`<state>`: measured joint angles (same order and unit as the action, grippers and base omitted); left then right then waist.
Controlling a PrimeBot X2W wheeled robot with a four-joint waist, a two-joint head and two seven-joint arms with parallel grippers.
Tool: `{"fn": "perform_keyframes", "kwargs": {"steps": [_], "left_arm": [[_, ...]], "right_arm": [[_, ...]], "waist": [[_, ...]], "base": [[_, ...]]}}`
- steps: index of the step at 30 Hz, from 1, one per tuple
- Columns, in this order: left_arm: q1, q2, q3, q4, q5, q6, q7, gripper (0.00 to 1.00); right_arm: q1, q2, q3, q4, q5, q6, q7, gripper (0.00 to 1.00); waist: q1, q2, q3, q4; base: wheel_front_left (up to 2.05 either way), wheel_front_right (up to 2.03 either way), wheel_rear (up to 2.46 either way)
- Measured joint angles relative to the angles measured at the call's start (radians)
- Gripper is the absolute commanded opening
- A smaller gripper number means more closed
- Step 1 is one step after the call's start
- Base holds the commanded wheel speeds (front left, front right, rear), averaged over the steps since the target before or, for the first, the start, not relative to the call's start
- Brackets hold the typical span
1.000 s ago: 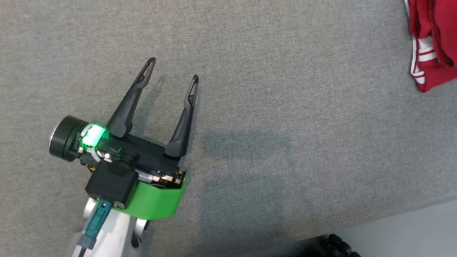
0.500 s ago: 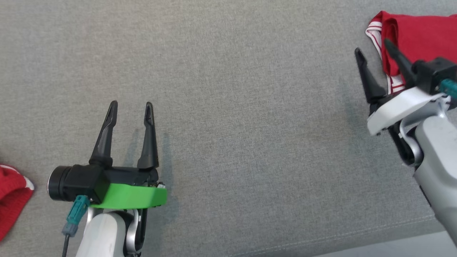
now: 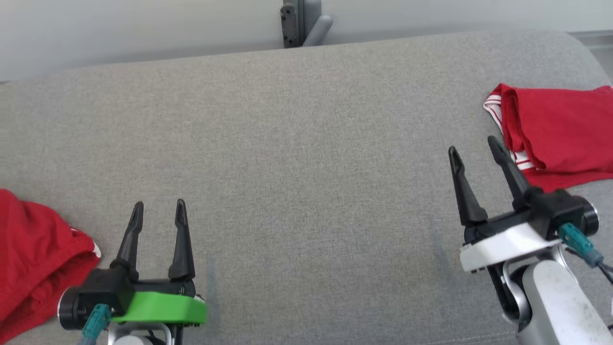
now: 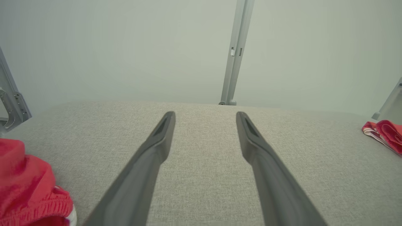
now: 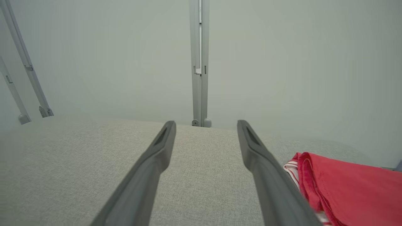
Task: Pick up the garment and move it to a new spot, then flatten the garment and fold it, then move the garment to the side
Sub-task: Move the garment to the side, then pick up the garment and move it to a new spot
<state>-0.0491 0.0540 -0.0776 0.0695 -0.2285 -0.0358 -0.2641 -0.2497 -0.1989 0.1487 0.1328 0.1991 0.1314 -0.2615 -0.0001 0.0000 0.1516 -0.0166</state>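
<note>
A red garment [image 3: 560, 134] with white-striped trim lies folded flat at the right end of the grey cushion [image 3: 306, 143]; it also shows in the right wrist view [image 5: 351, 188]. Another red garment [image 3: 28, 249] sits crumpled at the left edge, seen too in the left wrist view [image 4: 25, 188]. My right gripper [image 3: 471, 145] hovers open just left of the folded garment, holding nothing. My left gripper [image 3: 159, 204] is open and empty, to the right of the crumpled garment. Both wrist views show spread fingers over bare fabric, left [image 4: 205, 113] and right [image 5: 206, 122].
The cushion's far edge meets a pale wall with a grey metal post [image 3: 299, 21] behind it. Slanted metal struts [image 5: 28, 69] stand at the far left in the right wrist view. Bare grey fabric stretches between the two grippers.
The head camera has swung and tilted up, bringing the far edge, wall and both garments into view. The right gripper came into view beside the folded garment. Both grippers stay open.
</note>
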Motion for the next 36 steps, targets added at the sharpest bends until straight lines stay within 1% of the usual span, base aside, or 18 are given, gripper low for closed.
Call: {"fn": "perform_keyframes", "kwargs": {"steps": [3,7,14,21,28,36], "left_arm": [[0.043,-0.002,0.004,-0.013,0.03,-0.01,0.0,1.0],[0.106,-0.003,0.012,-0.042,0.018,-0.018,0.0,1.0],[0.184,-0.003,0.011,-0.043,0.039,-0.027,0.0,1.0],[0.219,-0.003,-0.001,-0.058,0.066,-0.031,0.0,1.0],[0.23,-0.003,-0.01,-0.05,0.082,-0.017,0.0,1.0],[0.23,-0.003,-0.012,-0.041,0.086,-0.012,0.0,1.0]], "right_arm": [[0.084,0.031,-0.013,-0.048,-0.021,0.0,0.0,1.0],[0.189,0.055,-0.017,-0.064,-0.012,0.0,0.0,1.0],[0.299,0.067,-0.027,-0.086,-0.017,0.0,0.0,1.0],[0.345,0.085,-0.024,-0.1,-0.023,0.0,0.0,1.0],[0.369,0.089,-0.029,-0.1,-0.022,0.0,0.0,1.0],[0.369,0.09,-0.034,-0.098,-0.022,0.0,0.0,1.0]], "waist": [[0.0,0.0,-0.042,0.009],[0.0,0.0,-0.097,0.018],[0.0,0.0,-0.172,0.034],[0.0,0.0,-0.21,0.043],[0.0,0.0,-0.233,0.042],[0.0,0.0,-0.241,0.034]], "base": [[0.0,0.0,0.0],[0.0,0.0,0.0],[0.0,0.0,0.0],[0.0,0.0,0.0],[0.0,0.0,0.0],[0.0,0.0,0.0]]}}
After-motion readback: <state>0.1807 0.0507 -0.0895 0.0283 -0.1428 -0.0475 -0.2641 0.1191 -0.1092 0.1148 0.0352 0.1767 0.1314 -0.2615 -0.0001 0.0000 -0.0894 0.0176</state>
